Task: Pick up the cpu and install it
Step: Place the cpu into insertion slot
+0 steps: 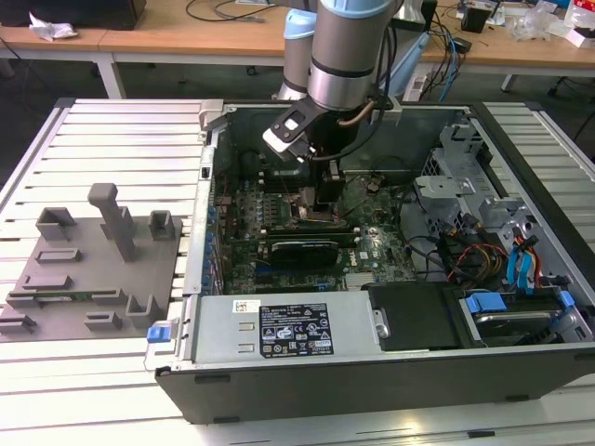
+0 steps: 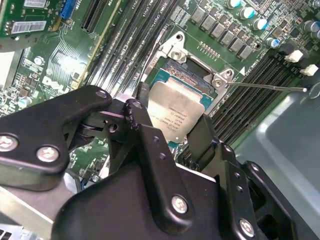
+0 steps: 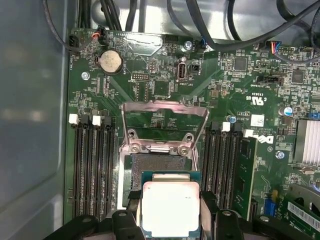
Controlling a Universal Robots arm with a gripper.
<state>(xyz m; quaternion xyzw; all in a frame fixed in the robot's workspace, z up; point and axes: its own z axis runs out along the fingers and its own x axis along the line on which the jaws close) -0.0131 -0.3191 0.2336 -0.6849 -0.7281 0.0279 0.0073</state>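
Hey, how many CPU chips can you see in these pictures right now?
1. The cpu is held by the gripper over the open socket on the motherboard. Others could be hidden from these cameras.

The cpu [image 3: 170, 208] has a smooth, matt metal top; the socket frame [image 3: 165, 106] is shiny metal

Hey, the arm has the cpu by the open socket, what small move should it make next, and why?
Probably a small nudge of the cpu toward the raised load plate, before any lowering. The gripper holds it by two opposite edges, the socket is open, and in both wrist views a strip of it shows bare on the plate's side. The cpu looks to be just above the socket.
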